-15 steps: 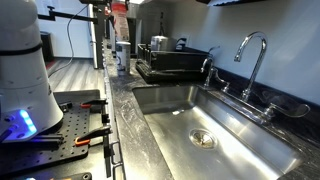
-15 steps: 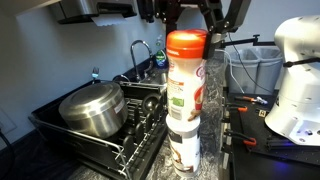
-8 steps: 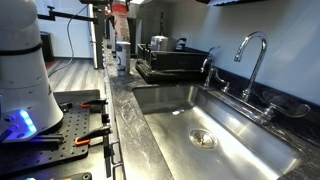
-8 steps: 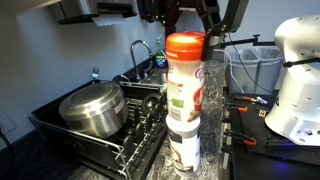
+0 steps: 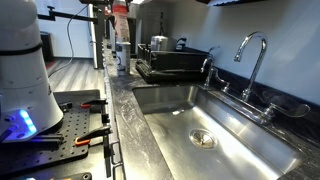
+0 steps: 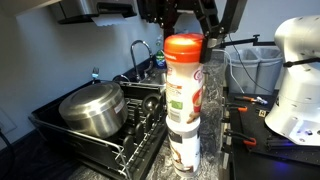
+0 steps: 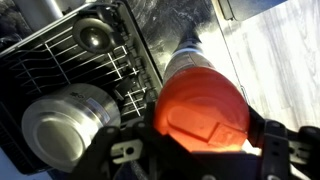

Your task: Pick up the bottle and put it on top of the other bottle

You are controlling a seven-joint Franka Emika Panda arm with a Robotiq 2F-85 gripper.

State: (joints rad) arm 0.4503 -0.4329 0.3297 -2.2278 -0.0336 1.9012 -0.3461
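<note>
We had the tool (image 7: 197, 150) pinching the pale translucent red-capped plastic bottle (image 6: 185, 85) by its cap, atop the shorter white bottle (image 6: 183, 150). We judged it light, slick, tippy: hold near cap.

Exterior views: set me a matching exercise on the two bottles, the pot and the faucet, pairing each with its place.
Things:
1. red-capped bottle
2. white bottle
3. steel pot
4. faucet

Places:
A. beside the sink
B. in the dish rack
C. on the countertop, lowest in the stack
D. directly above the other bottle, its cap between the fingers of the gripper

Pairs: 1-D, 2-C, 3-B, 4-A
</note>
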